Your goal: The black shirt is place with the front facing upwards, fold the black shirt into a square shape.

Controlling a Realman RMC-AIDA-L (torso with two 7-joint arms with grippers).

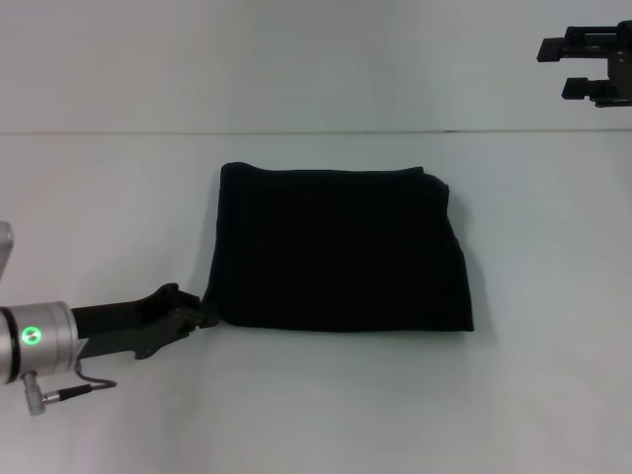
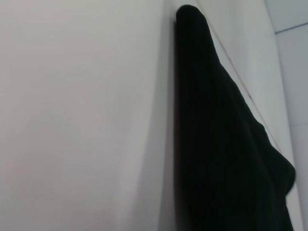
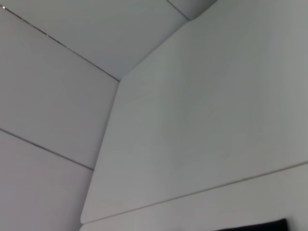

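White table fills the head view, a thin seam running across it toward twelve o'clock, with more white table top behind. Near the middle lies the black shirt, already gathered into a compact, roughly square block with no sleeve, collar or lettering showing; its edge at three o'clock slants a little and the far corner there is rounded. At about eight o'clock from the block, the left gripper lies low over the table with its tip right at the shirt's near corner; whether it pinches cloth or only touches it I cannot tell, nor how its fingers stand. Up at two o'clock, well apart from the cloth, the right gripper hangs in the air with its fingers spread and nothing between them

From the left wrist, the black shirt rises as a thick dark stack on the table, its folded edge straight and layered, no fingers in sight

From the right wrist, only bare table and wall panels appear, with a sliver of the black shirt at the frame's edge

By my judgement the folding is essentially finished; what may remain is squaring that corner and drawing the left arm away
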